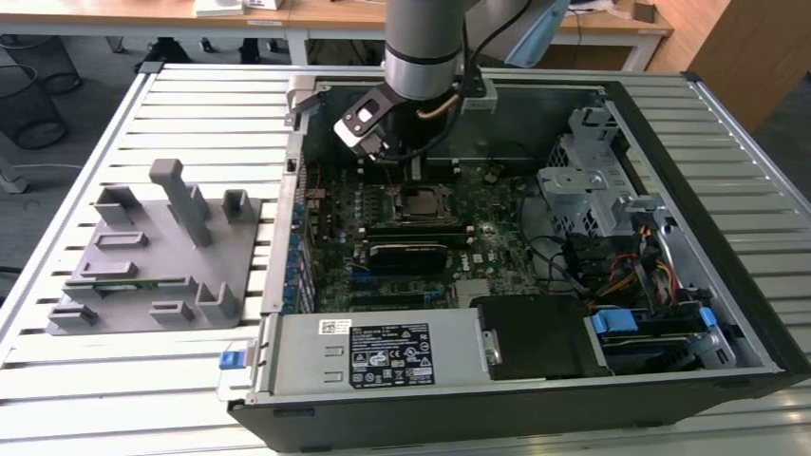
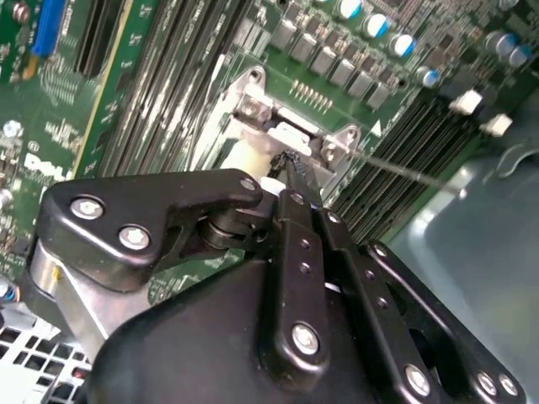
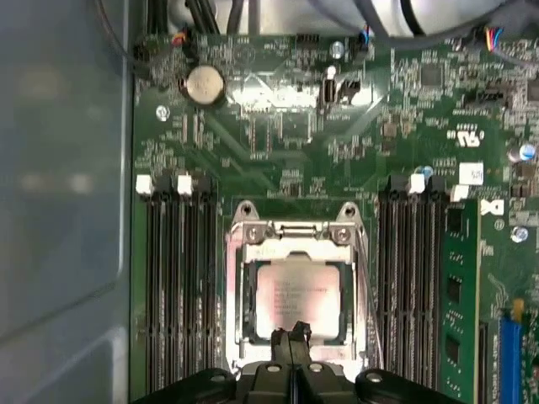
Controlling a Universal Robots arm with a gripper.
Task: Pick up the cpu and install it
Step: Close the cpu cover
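Where the gripper (image 3: 290, 338) hangs low inside the computer case (image 1: 747, 313), its two black fingers are pressed together with nothing between them. Their tips are at one edge of the cpu (image 3: 299, 290); whether they touch it I cannot tell. The cpu lies flat in the socket frame (image 3: 238, 278) directly beneath the tool, its rim close inside the frame all round. Long dark memory slots (image 3: 173, 286) crowd the frame on both sides of the fingers, and past one rank a thin green memory stick (image 3: 455, 295) stands on edge. A smooth grey panel (image 3: 59, 210) lies well off to one side. The cpu's top is a dull silver-grey square, and the frame is bright metal with rounded screw ears.
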